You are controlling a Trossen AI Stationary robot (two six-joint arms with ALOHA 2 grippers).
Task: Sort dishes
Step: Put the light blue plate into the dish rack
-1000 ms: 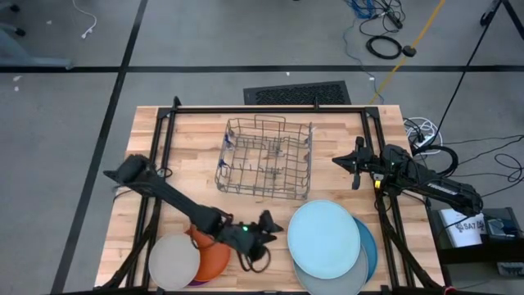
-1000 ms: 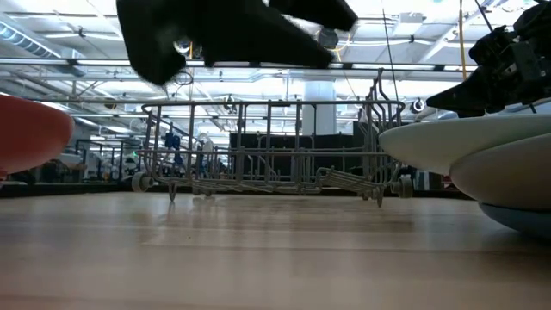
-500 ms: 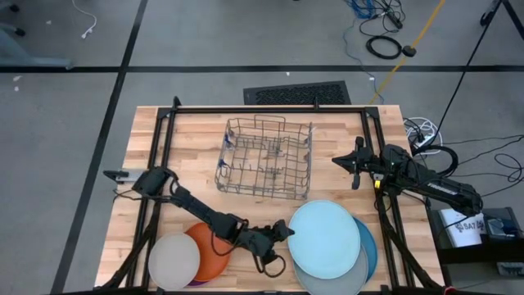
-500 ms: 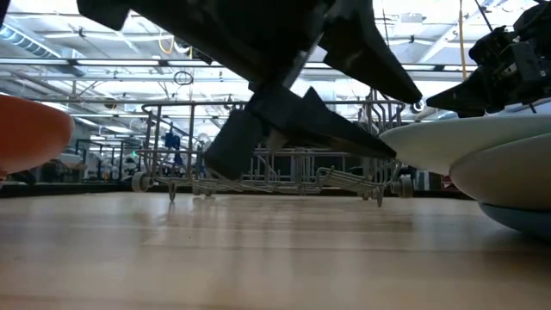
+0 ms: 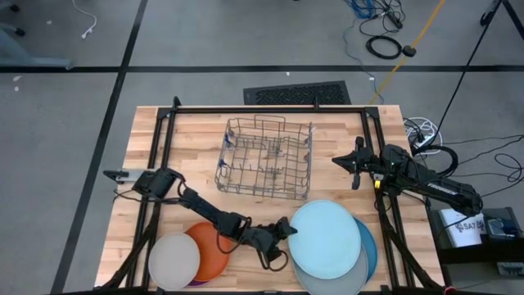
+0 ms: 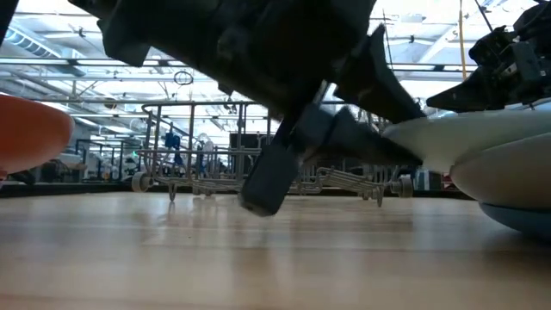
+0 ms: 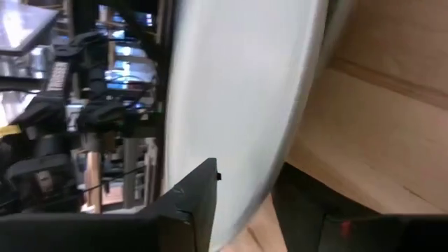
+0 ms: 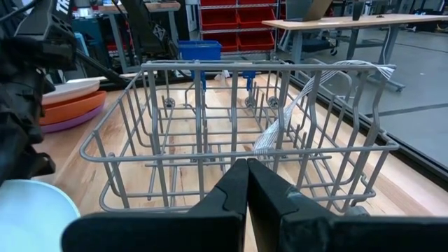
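A stack of large plates lies at the table's near right: the light blue plate (image 5: 327, 238) on top, a pale grey plate (image 5: 348, 277) under it and a darker blue plate (image 5: 370, 246) at the bottom. At the near left lie the off-white plate (image 5: 173, 260), the orange plate (image 5: 211, 252) and a purple plate (image 5: 196, 281) beneath them. My left gripper (image 5: 286, 228) is open at the light blue plate's left rim (image 7: 280, 175), one finger above it and one below. My right gripper (image 5: 337, 161) waits shut to the right of the rack. My left gripper (image 7: 245, 210) comes level from the table's left, and its open fingers stand on either side of the light blue plate's left rim (image 6: 409, 146). Whether either finger touches the plate, I cannot tell. The plate lies flat on its stack.
The grey wire dish rack (image 5: 266, 160) stands in the table's middle toward the far edge, with nothing in it. Bare wood lies between the two plate stacks and in front of the rack. A black frame (image 5: 270, 109) runs along the table's far edge and sides.
My left gripper has moved toward the table's right, from beside the orange plate to the light blue plate's left rim, and has come lower. Its fingers now stand around that rim. The plates have stayed where they were.
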